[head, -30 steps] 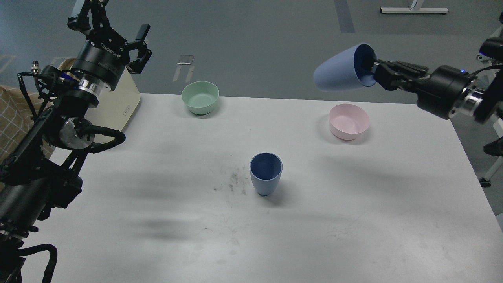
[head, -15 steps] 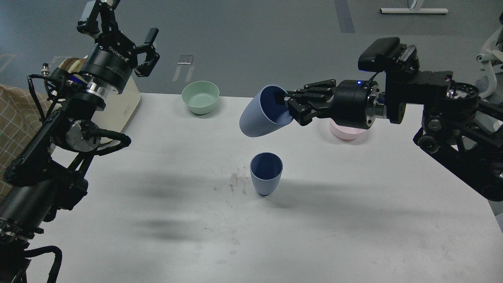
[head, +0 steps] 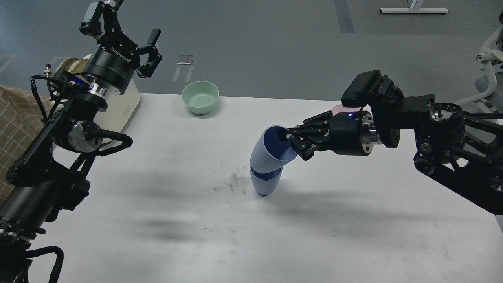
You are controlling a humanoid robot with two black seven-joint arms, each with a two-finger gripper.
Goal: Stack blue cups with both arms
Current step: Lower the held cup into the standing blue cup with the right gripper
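Note:
One blue cup [head: 265, 182] stands upright near the middle of the white table [head: 157, 220]. My right gripper [head: 290, 142] is shut on the rim of the second blue cup [head: 270, 151], one finger inside it. That cup is tilted, mouth up and to the right, and its base sits in the mouth of the standing cup. My left gripper [head: 122, 27] is open and empty, raised high beyond the table's far left corner, far from both cups.
A pale green bowl [head: 200, 97] sits at the table's far edge. The pale pink bowl [head: 337, 109] is mostly hidden behind my right arm. A cream box [head: 118, 108] lies at the far left edge. Dark smudges [head: 235, 181] mark the table left of the cups.
My right arm has carried the held cup from high at the far right, down and to the left, until its base entered the standing cup. The left arm shifted slightly.

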